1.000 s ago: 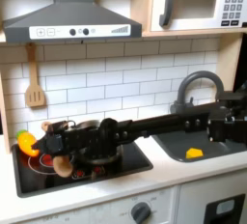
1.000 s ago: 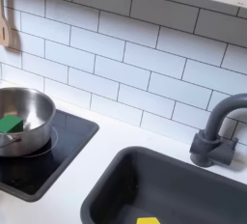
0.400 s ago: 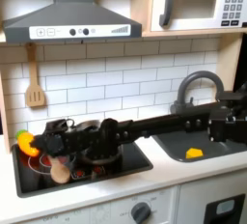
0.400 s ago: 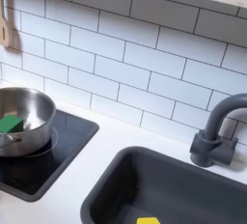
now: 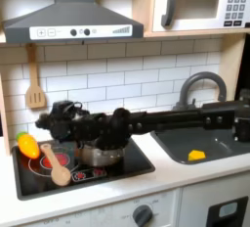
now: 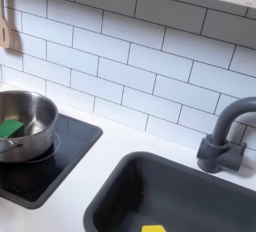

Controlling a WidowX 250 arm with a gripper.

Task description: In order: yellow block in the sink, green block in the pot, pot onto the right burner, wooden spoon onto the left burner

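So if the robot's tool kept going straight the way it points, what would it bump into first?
In the first exterior view the tool points toward that picture's left, above the stove. The orange-yellow-green toy vegetable sits just ahead and slightly lower, so probably that; otherwise the tiled wall. Depth is hard to judge.

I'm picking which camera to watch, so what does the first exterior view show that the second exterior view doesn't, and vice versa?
First exterior view: the gripper over the stovetop, the wooden spoon lying on a burner, the toy vegetable, range hood and microwave. Second exterior view: the green block inside the pot. Both exterior views: pot, sink, faucet, yellow block in the sink.
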